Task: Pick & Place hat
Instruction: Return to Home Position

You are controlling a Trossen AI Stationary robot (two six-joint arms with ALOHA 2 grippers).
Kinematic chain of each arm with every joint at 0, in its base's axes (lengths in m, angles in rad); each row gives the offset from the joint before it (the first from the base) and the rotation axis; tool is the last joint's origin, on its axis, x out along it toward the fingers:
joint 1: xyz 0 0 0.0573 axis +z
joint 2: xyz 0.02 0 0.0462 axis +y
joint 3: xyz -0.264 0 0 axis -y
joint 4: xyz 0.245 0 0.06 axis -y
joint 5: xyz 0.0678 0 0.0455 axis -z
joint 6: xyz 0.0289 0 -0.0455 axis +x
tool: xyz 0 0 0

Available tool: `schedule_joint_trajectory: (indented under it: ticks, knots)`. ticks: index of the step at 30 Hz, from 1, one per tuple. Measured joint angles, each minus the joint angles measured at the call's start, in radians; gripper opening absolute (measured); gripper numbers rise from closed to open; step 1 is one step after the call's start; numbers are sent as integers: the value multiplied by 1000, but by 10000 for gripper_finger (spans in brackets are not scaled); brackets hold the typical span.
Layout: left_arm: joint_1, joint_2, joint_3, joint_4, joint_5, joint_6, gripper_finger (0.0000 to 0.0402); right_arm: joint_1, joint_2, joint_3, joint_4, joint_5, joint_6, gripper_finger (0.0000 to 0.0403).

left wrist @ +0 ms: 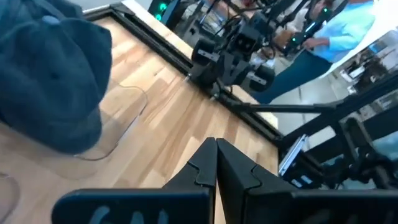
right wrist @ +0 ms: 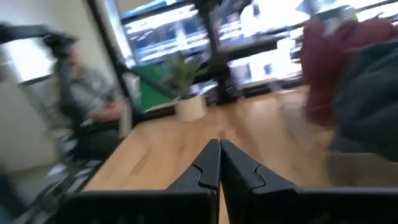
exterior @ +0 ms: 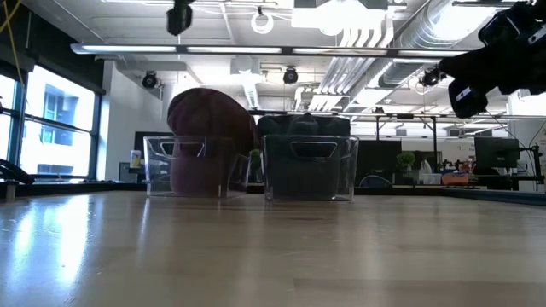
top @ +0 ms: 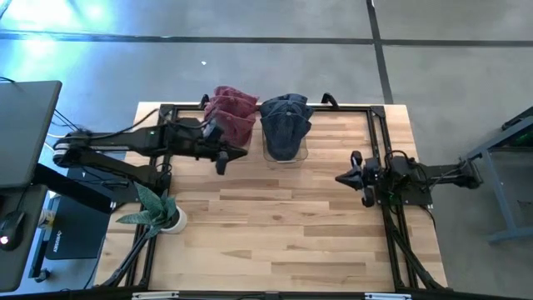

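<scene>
Red cap (top: pixel 233 115): in the left clear bin (exterior: pixel 194 166) at the far edge of the table (top: pixel 283 233), crown bulging above the rim.
Blue cap (top: pixel 286 125): in the right clear bin (exterior: pixel 309 168), just beside the first.
Left gripper (left wrist: pixel 216 148): fingers pressed together, holding nothing, hovering near the left clear bin.
Right gripper (right wrist: pixel 219 148): fingers also closed and empty, raised over the table's right side, well apart from both bins.
Potted plant (top: pixel 160 213): front left of the table.
One person (left wrist: pixel 333 28) in a light blue top, beyond the table.

one cap (top: pixel 233 112) in left bin (exterior: pixel 158 170), other cap (top: pixel 286 125) in right bin (exterior: pixel 341 175)
</scene>
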Motion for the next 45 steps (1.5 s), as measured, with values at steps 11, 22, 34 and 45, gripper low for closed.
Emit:
schedule_joint_trajectory:
  ticks: [11,22,34,45]
  knots:
    - [0,-186,-135,-81,-3,138,0,-21,20,1,-16,-41,24,12]
    - [128,-565,-565,114,83,240,0,-21,21,1,-15,-37,24,8]
    - [242,-1001,-854,121,204,332,0,-21,21,1,-11,-35,25,11]
    - [240,-1071,-971,140,137,286,0,-20,22,1,-10,-36,25,12]
